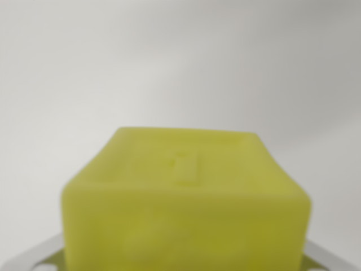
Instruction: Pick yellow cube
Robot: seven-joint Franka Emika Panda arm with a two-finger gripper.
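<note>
The yellow cube sits close under my wrist camera, blurred, filling the lower centre of the wrist view. Metal parts of my tool flank its base on either side. I cannot tell whether they are pressing on it. Behind lies a plain pale desk, otherwise featureless.

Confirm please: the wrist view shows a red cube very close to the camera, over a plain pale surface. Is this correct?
Not quite. The cube is yellow, not red, as the wrist view shows. The rest holds: it sits very close to the camera, over a plain pale surface.
</note>
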